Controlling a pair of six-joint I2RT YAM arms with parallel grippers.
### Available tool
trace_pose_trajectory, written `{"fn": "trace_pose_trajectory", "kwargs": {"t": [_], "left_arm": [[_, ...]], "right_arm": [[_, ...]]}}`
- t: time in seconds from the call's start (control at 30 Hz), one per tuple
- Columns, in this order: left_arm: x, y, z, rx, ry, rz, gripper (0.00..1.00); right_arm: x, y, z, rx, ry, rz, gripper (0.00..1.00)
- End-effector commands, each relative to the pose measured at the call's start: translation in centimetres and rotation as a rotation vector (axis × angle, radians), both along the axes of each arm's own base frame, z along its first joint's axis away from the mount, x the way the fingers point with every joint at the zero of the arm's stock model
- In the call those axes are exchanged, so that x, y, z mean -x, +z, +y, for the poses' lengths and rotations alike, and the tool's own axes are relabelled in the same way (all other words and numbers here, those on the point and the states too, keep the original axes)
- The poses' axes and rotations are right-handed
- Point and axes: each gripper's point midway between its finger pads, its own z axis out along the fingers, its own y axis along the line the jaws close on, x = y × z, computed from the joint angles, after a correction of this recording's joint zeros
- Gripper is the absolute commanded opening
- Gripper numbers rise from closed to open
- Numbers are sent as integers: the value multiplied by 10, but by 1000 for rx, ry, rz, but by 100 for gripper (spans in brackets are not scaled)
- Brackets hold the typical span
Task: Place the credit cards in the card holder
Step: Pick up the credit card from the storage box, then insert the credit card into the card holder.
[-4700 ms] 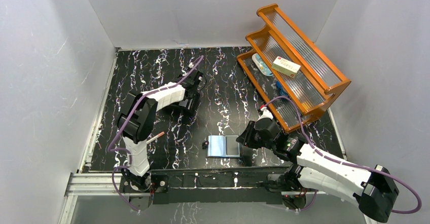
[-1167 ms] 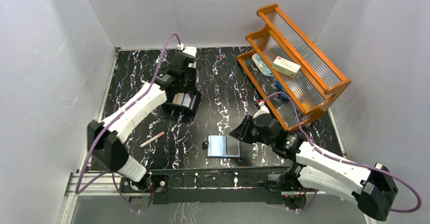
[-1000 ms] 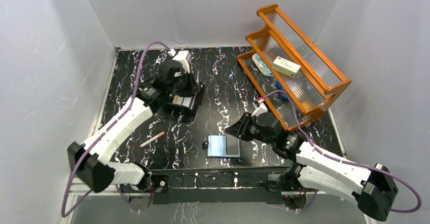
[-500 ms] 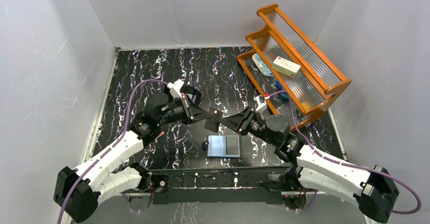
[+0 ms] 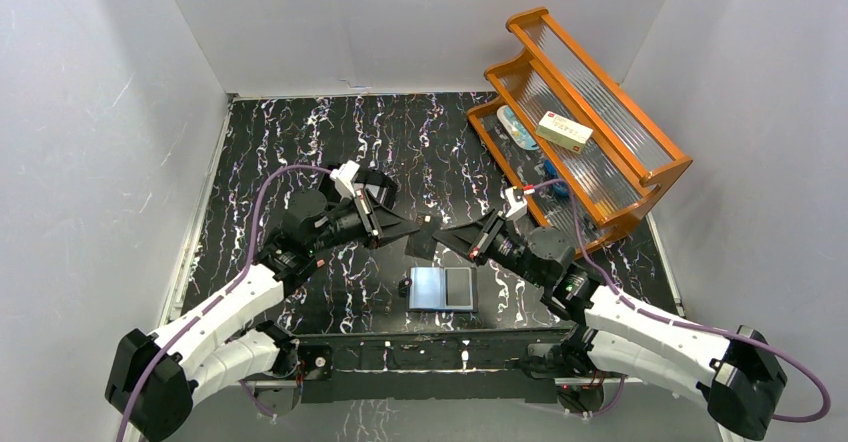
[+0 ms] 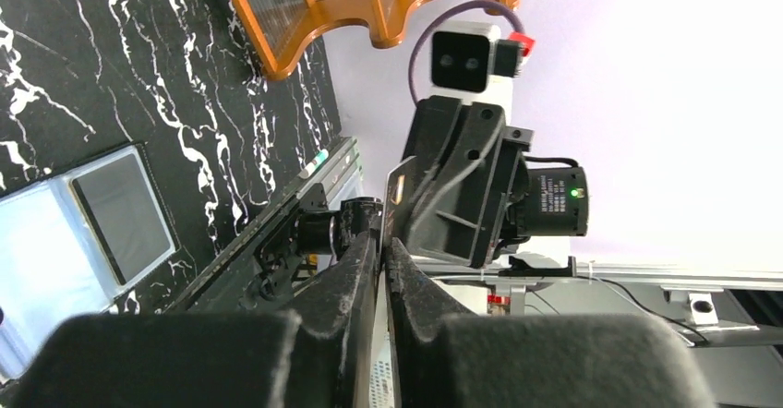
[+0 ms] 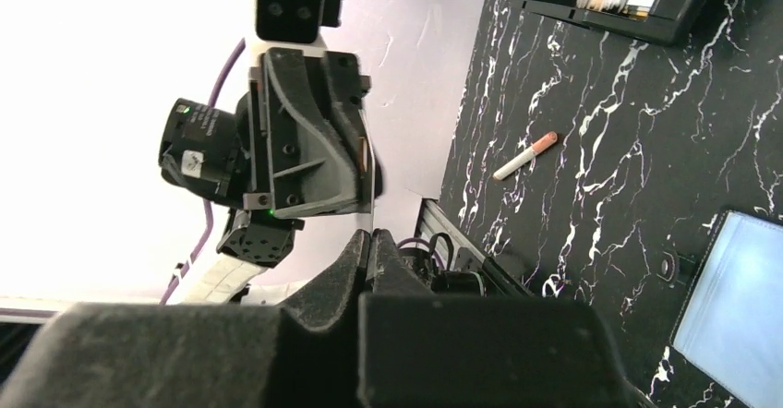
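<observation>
While your left gripper (image 5: 408, 230) pinches a credit card (image 5: 424, 238) aloft near the card holder (image 5: 442, 288), your right gripper (image 5: 446, 234) appears clamped on it too.

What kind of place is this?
Probably a robot testing booth: plain white walls box in a black marbled table, with a left arm and a right arm bolted along its near edge.

The card holder (image 5: 442, 288) was laid open at the table's (image 5: 440, 142) six o'clock. A card (image 5: 424, 236) was held above it, toward twelve. A rack (image 5: 600, 102), with a carton (image 5: 563, 131) on it, was set at two.
</observation>
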Motion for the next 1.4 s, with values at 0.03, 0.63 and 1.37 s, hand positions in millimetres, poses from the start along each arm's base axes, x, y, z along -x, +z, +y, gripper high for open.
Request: {"fn": "trace_pose_trajectory", "kwargs": {"t": [0.03, 0.63, 1.37], "left_arm": [[13, 8, -1, 22, -54, -15, 28], [18, -128, 46, -672, -40, 65, 52], [38, -198, 35, -799, -83, 133, 51]], "right_arm": [[0, 20, -3, -31, -3, -100, 0], [0, -102, -45, 720, 86, -74, 0], [9, -164, -45, 509, 222, 75, 0]]}}
